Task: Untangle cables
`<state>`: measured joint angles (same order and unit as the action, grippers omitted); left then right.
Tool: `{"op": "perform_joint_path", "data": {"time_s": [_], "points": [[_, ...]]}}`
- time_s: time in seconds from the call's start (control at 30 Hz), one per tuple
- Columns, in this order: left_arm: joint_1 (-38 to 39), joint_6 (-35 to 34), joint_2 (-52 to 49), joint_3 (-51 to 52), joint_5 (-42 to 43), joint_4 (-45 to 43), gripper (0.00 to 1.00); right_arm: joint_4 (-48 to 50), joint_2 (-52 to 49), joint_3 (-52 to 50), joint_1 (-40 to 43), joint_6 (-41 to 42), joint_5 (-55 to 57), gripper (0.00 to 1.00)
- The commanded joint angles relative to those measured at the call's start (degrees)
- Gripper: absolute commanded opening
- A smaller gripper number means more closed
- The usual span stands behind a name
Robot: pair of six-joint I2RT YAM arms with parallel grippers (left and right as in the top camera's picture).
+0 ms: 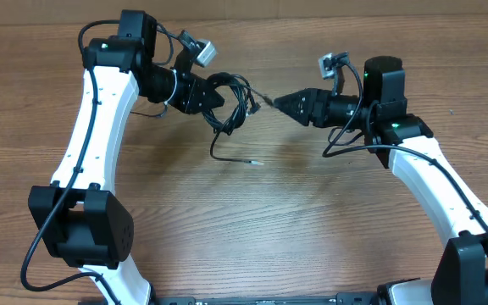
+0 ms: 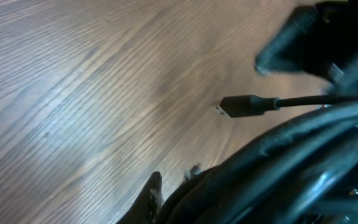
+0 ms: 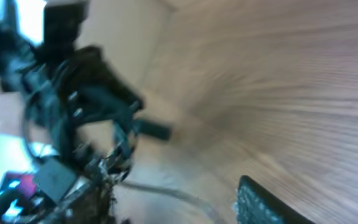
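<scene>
Wood-grain table (image 1: pixel 269 220) carries both arms. Reaching forward along the left side, the left arm (image 1: pixel 100 110) bends inward, its pincer (image 1: pixel 219 96) clamped tight on the cables (image 1: pixel 237 108), a looped bundle mid-table. From the opposite side the right arm (image 1: pixel 430 169) points its pincer (image 1: pixel 280 102) leftward at a strand of that bundle. Whether this pincer is open or closed cannot be told. One plug end (image 1: pixel 254 162) hangs above the table.

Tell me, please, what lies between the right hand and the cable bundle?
In the overhead view, one thin cable end juts from the cable bundle toward the right hand.
</scene>
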<state>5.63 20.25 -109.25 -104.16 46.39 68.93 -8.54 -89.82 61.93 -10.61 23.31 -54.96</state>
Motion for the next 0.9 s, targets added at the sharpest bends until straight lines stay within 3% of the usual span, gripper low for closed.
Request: {"op": "perform_joint_path", "data": {"time_s": [0.0, 0.33, 0.77, 0.87], "points": [[1.03, -4.61, 1.27, 0.20, -0.22, -0.66, 0.04, 0.72, 1.09, 0.72, -1.97, -1.27, -1.29, 0.67], [5.70, 0.68, 1.27, 0.20, -0.26, 1.44, 0.04, 5.27, 1.09, 0.72, -5.51, 3.41, 17.99, 0.67], [6.45, 4.00, 1.27, 0.20, 3.52, 2.34, 0.04, 4.50, 1.09, 0.72, -7.23, 3.34, 16.46, 0.68], [6.45, 5.03, 1.27, 0.20, 7.67, 2.38, 0.04, 1.88, 1.03, 0.72, -8.87, 3.06, 22.43, 0.68]]}}
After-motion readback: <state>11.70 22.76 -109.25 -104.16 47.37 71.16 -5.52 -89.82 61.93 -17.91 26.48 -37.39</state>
